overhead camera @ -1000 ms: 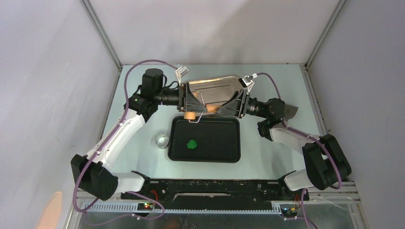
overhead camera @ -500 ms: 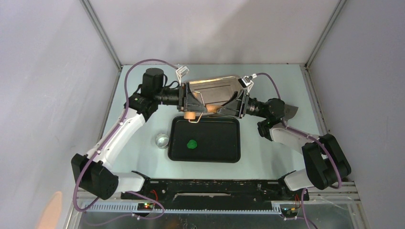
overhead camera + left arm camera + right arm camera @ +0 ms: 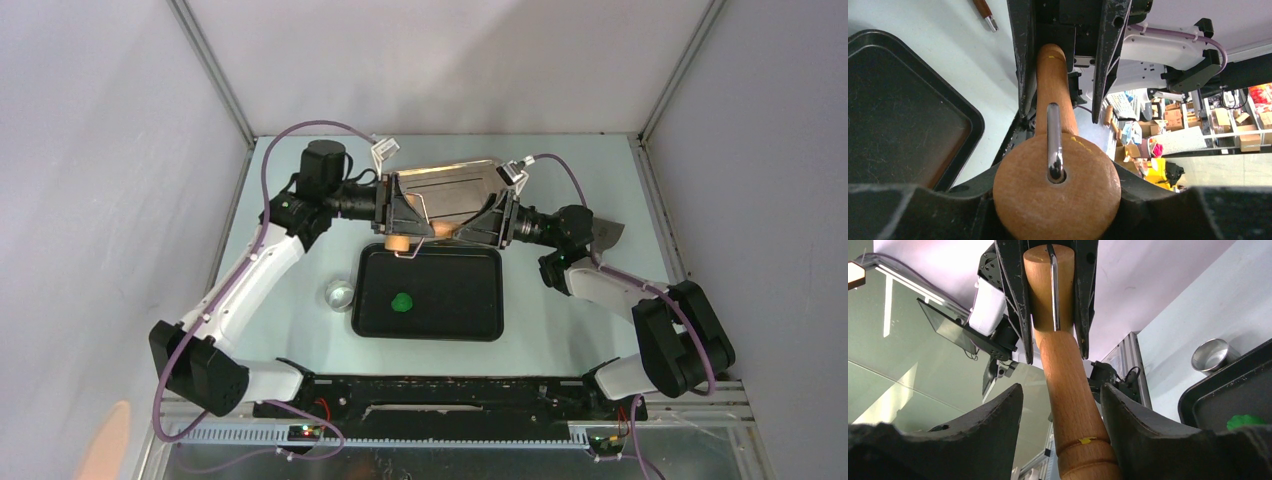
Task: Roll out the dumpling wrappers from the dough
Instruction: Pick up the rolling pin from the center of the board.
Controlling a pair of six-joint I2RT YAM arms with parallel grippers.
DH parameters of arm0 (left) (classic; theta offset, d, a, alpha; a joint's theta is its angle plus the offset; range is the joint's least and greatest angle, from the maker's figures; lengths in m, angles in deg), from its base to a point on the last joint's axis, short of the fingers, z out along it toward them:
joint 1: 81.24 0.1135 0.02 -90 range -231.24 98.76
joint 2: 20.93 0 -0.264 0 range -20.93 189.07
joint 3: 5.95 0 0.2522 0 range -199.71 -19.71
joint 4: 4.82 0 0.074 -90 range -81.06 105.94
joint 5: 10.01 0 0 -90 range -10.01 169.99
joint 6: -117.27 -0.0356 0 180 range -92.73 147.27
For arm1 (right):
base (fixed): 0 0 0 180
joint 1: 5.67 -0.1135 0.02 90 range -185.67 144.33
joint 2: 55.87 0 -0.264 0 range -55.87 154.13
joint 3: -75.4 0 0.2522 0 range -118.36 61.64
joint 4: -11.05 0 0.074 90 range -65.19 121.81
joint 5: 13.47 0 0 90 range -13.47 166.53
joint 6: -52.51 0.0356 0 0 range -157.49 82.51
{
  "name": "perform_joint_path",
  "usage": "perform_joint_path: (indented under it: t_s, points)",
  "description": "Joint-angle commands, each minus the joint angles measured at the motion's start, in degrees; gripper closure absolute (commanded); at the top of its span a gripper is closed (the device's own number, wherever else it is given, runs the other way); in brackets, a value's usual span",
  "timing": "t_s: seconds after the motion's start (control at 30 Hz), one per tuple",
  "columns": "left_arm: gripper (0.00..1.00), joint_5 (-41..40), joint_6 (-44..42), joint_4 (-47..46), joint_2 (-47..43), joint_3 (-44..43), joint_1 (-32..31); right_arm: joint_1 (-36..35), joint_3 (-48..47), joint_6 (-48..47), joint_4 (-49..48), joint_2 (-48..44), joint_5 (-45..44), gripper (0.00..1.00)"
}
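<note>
My left hand [image 3: 1058,200] grips the roller [image 3: 1050,75] by its head; my right hand [image 3: 1062,400] sits open, loose around the handle. The dough [image 3: 402,300] lies in the black tray [image 3: 470,328], left of centre.

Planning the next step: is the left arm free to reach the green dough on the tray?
Probably not at once: the left gripper is clamped on the wooden roller, with the right gripper open around its handle. The path down to the dough on the tray looks bare, though.
</note>
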Motion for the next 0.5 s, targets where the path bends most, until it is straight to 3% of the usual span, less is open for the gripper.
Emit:
perform_joint_path:
  t_s: [0.0, 0.27, 0.47]
  points:
    - [1.00, 3.08, -2.66, 1.92, 0.17, -2.43, -1.30, 0.16, -0.96, -1.48, -1.50, -0.38, -0.33, 0.39]
    - [1.00, 3.74, -2.30, 1.04, 0.22, -1.54, -1.30, 0.31, -0.99, 0.23, -4.32, 0.39, 0.61, 0.40]
    - [1.00, 4.31, -1.63, -0.37, -0.30, -0.92, -1.21, 0.31, -0.92, 0.28, -4.48, 0.58, 1.34, 0.49]
